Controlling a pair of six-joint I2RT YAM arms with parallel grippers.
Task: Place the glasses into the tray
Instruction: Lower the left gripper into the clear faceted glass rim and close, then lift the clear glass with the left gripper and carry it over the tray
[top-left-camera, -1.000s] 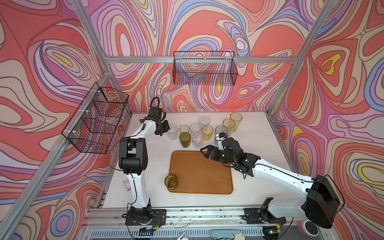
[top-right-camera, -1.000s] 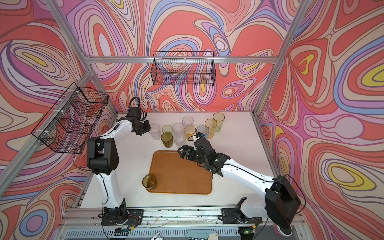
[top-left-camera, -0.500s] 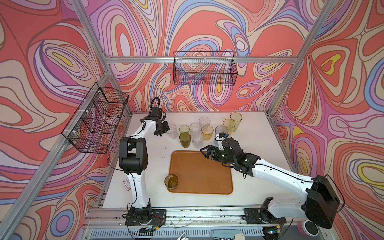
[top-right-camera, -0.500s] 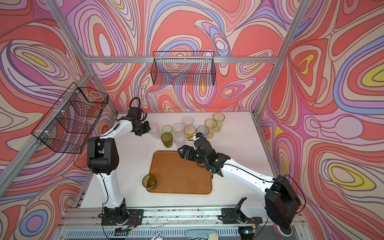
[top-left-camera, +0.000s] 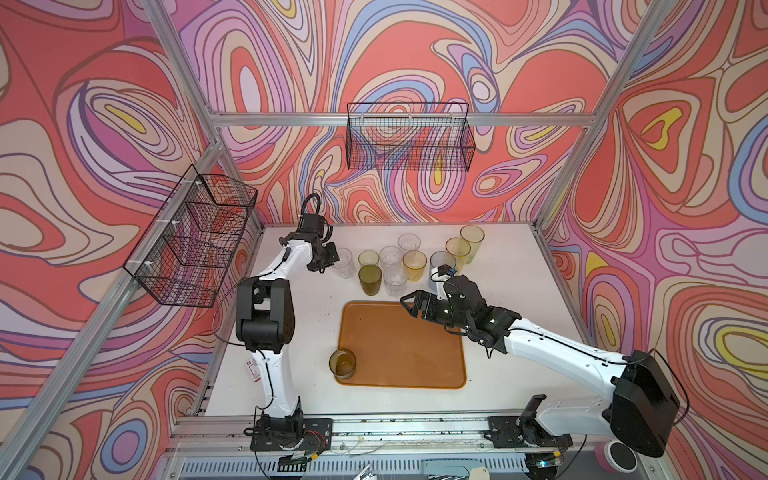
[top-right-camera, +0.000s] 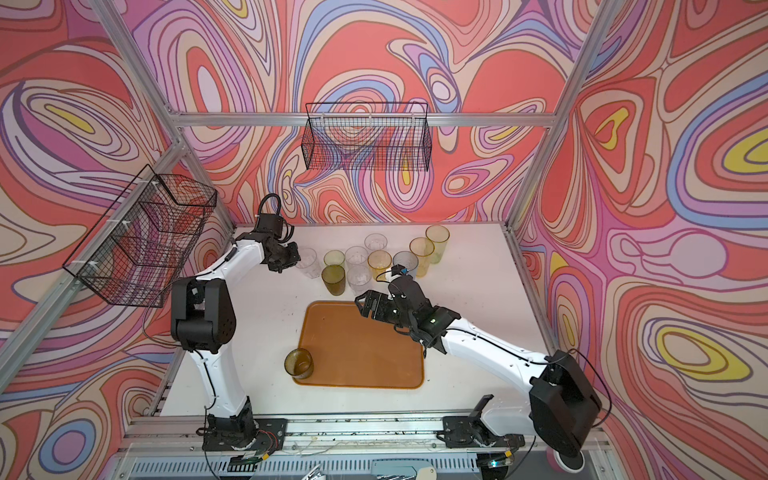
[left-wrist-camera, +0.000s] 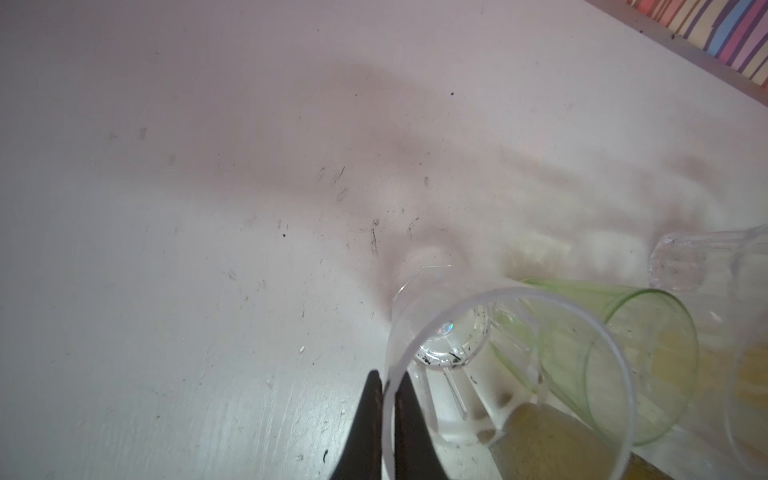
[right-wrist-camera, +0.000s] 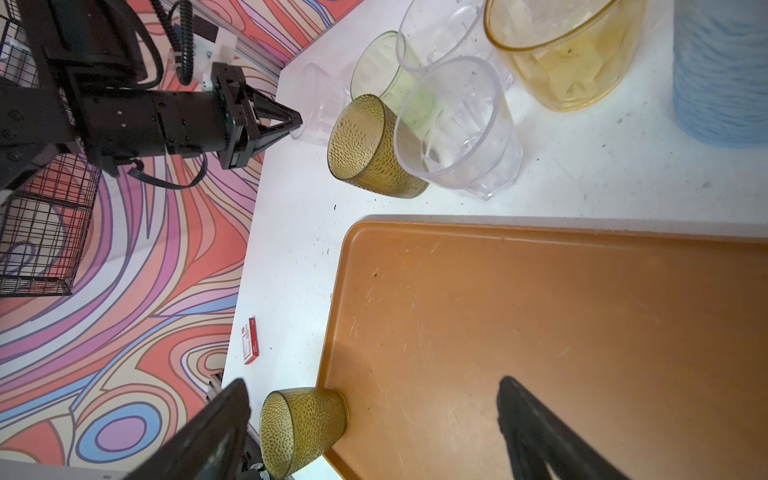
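Now your left hand (left-wrist-camera: 384, 380) is pinching the rim of the clear glass (left-wrist-camera: 490, 370), one finger inside and one outside, while it is standing on the surface (left-wrist-camera: 208, 208) at the cluster's end. That thin grip is inviting a slip or a swing once you are lifting. The green glass (left-wrist-camera: 648, 332) is sitting just beside it, so a tilted lift is risking a knock. Your right hand (top-left-camera: 409, 307) is hanging wide and empty over the tray (top-left-camera: 407, 349), at its far corner; carrying across there is risking a bump. An amber glass (top-left-camera: 343, 363) is sitting at its near corner.
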